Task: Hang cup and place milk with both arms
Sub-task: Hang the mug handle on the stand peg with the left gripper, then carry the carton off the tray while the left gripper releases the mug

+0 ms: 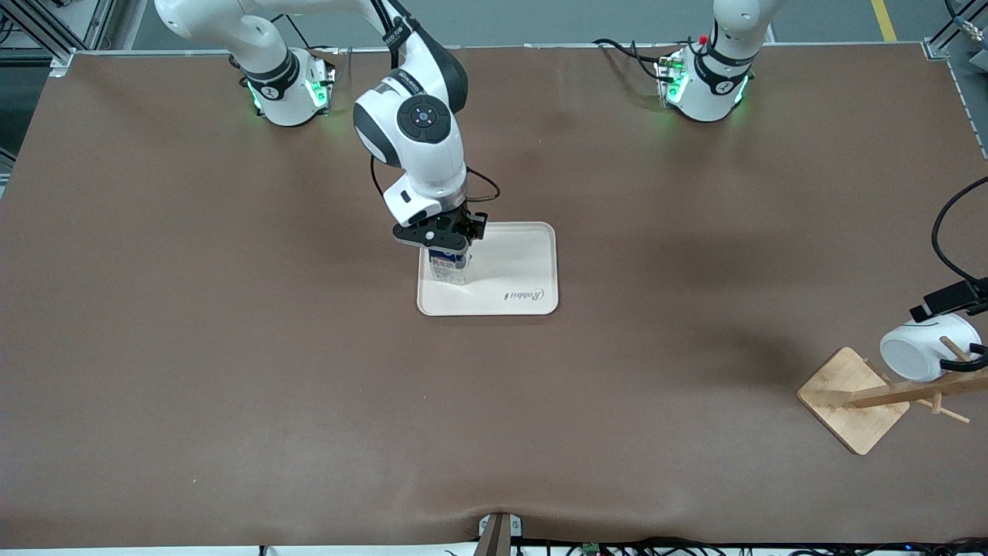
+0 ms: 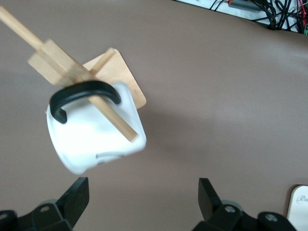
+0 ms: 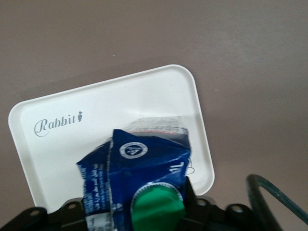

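Milk [image 1: 448,266] stands upright on the white tray [image 1: 517,262], at the tray's end toward the right arm, and the right gripper [image 1: 442,235] comes straight down on its top. In the right wrist view its fingers close on the carton's folded blue top just beside the green cap [image 3: 158,208]. Gripping it high and from above lets the carton settle flat on its base, but I judge the placing to be still ahead, with the grip only now closing.

The cup [image 2: 94,127] hangs on a peg [image 2: 109,114] of the wooden rack [image 1: 876,398] at the left arm's end of the surface, the peg running through its black handle [image 2: 84,94]. The cup tilts, its weight carried by the handle on the peg. The left gripper [image 2: 144,202] hovers just beside the cup with its fingers released and spread wide, touching nothing; that spacing suggests the hang is finished and the cup is left to the rack.

The rack's square base [image 1: 849,398] rests on the brown surface [image 1: 231,347], well apart from the tray.
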### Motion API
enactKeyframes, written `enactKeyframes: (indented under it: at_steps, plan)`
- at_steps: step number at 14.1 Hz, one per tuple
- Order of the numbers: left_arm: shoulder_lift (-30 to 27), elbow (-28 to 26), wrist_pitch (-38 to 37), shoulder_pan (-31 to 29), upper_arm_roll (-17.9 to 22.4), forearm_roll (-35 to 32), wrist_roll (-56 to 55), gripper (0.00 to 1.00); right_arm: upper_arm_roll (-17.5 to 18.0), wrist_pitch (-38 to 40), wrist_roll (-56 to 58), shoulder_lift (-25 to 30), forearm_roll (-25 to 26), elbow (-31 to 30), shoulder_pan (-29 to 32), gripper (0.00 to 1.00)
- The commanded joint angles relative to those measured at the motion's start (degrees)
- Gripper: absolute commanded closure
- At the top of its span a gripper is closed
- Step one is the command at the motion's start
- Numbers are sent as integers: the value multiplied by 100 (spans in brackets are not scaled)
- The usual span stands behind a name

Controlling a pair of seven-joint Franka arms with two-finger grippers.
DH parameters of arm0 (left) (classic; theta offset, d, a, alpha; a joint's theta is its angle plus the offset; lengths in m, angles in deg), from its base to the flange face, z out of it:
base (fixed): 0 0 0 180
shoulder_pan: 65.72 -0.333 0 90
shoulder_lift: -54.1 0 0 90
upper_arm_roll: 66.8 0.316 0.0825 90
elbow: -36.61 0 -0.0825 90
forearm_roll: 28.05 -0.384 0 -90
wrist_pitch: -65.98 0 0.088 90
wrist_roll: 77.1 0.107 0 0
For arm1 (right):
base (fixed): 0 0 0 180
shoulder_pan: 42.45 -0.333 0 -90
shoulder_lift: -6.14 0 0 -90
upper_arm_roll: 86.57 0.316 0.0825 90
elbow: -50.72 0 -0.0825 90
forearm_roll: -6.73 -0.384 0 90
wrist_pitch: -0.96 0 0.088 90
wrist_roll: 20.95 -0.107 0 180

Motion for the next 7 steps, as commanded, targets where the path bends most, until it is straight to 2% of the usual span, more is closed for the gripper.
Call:
enactKeyframes:
  at_steps: [1, 3, 5, 6, 7]
  plan:
    - [-350, -63, -435, -61, -399, -294, -734, 0, 12, 910, 66, 87, 69, 507, 256, 100]
    - [-465, -63, -656, -61, -715, -460, -1289, 0, 21, 1887, 486, 69, 16, 1148, 607, 100]
    - [-500, -36, -858, -61, -996, -723, -1405, 0, 21, 2101, 926, 78, -569, 1493, 1002, 100]
    - [-552, -28, -946, -52, -1198, -890, -1458, 0, 12, 2154, 1111, 113, -956, 1512, 1266, 100]
    - [-623, -27, -973, -61, -1374, -1005, -1676, 0, 12, 2259, 1374, 148, -1108, 1512, 1529, 100]
